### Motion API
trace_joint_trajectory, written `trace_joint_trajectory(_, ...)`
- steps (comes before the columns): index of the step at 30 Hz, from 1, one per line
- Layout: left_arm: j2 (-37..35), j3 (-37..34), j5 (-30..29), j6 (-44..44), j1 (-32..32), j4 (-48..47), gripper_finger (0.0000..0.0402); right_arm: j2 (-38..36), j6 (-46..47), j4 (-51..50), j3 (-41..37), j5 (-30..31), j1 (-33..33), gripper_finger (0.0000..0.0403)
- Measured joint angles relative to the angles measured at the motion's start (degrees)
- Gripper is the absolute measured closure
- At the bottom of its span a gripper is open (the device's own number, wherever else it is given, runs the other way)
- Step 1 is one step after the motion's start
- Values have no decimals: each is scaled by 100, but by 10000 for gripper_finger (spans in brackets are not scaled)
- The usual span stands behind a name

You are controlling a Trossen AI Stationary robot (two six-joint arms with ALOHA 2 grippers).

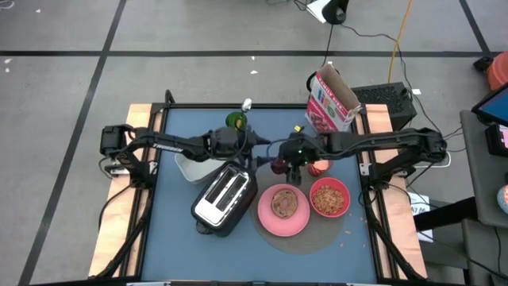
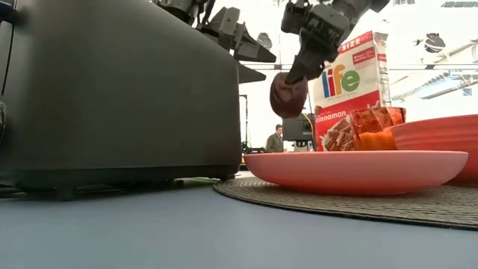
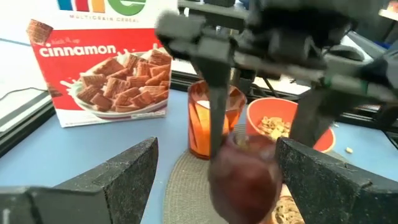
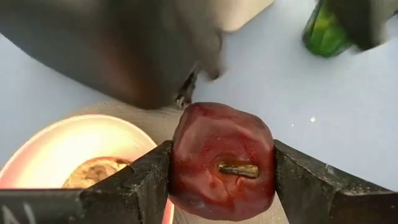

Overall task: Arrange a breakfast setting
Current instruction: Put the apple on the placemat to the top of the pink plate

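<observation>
My right gripper (image 1: pixel 279 165) is shut on the dark red fruit (image 4: pixel 222 160), held in the air just beyond the far rim of the large pink plate (image 1: pixel 283 210); it also shows in the low view (image 2: pixel 288 96). The browned bread (image 1: pixel 285 202) lies on the plate. The red bowl (image 1: pixel 329 197) with cereal stands right of the plate. The translucent orange cup (image 1: pixel 320 166) with the orange-handled spoon stands behind the bowl. My left gripper (image 3: pixel 214 168) is open and empty, level, just left of the fruit. My right gripper pinches the fruit by its two opposite sides (image 4: pixel 177 163) between its two fingers (image 2: pixel 299 69), coming from above and slanting down. The stem end (image 4: pixel 238 169) faces the wrist camera. The fruit hangs at the fingertips, lifted clear of the table and plate.
The silver-and-black toaster (image 1: pixel 225 198) stands left of the plate, under my left arm. A white container (image 1: pixel 190 168) is behind the toaster. A cereal box (image 1: pixel 332 102) stands at the far right, a green object (image 1: pixel 236 121) at the far middle. A round woven mat (image 2: pixel 351 203) lies under the plate.
</observation>
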Motion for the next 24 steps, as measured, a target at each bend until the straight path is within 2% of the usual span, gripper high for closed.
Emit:
trace_joint_trajectory(13, -13, 0, 3, 6, 311, -10, 73, 560, 1, 148, 0, 17, 2, 167)
trace_joint_trajectory(22, -398, -6, 4, 7, 658, -39, 73, 750, 2, 334, -24, 44, 2, 167)
trace_joint_trajectory(24, -493, -7, 6, 9, 707, -82, 73, 732, 2, 673, -156, 48, 2, 167)
